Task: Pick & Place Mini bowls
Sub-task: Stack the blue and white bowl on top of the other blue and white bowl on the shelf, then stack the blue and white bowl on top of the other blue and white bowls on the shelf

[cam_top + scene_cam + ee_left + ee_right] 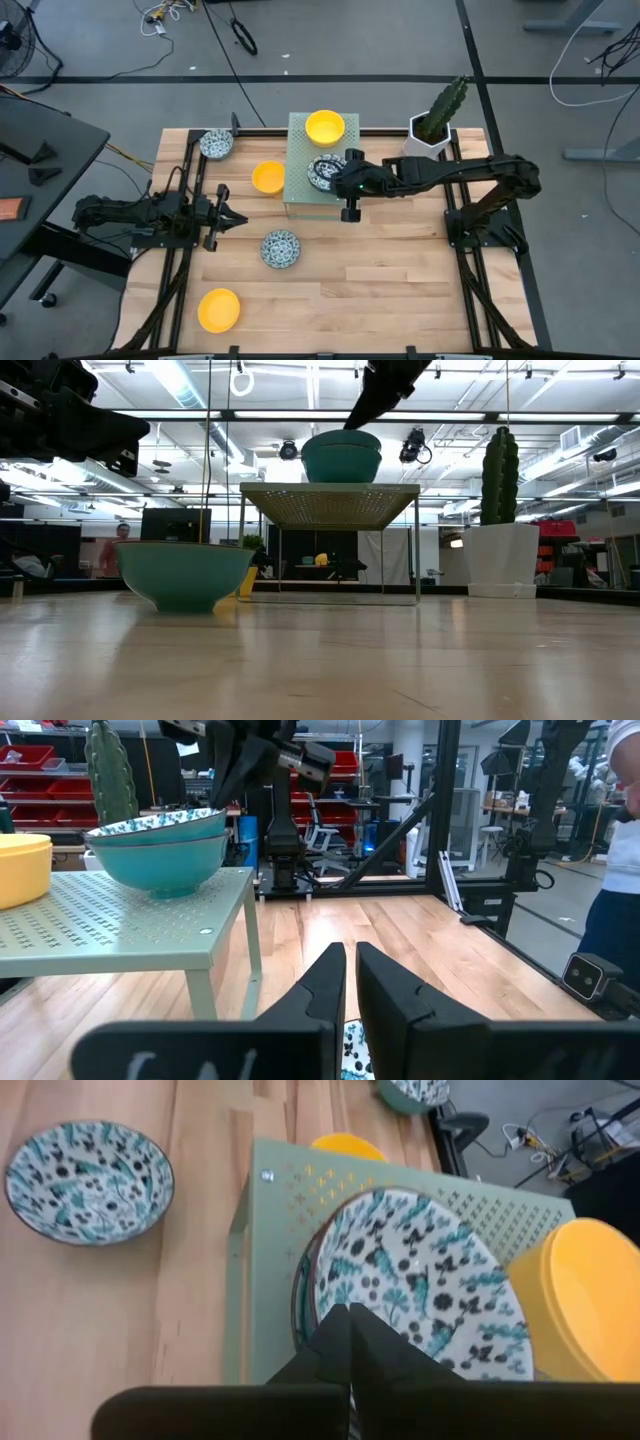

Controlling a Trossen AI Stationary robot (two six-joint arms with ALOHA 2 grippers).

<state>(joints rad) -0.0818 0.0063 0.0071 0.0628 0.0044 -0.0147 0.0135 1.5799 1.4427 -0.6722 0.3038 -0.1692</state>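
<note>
A green perforated stand (318,165) sits mid-table. On it are a yellow mini bowl (325,127) and two stacked blue-patterned mini bowls (324,172), also in the left wrist view (160,845). My right gripper (350,1320) is shut, pointing down just over the stack's right rim (350,432). My left gripper (351,982) is shut and empty, pointing level well above the table at the left (238,218). On the table rest a yellow bowl (268,177) by the stand, a patterned bowl (216,144) far left, another (280,248) in the middle, and a yellow one (218,309) near left. My right gripper's shut fingertips (340,1340) stand at the right rim of the top patterned bowl (410,1270), coming from above and slanting from the table's right. The fingers hide the rim, so I cannot tell whether they touch it. The bowl sits tilted in the lower bowl.
A white hexagonal pot with a cactus (432,125) stands at the far right of the stand, also in the low view (505,555). Bare wood lies to the near right (400,290). A person stands beyond the table (615,890).
</note>
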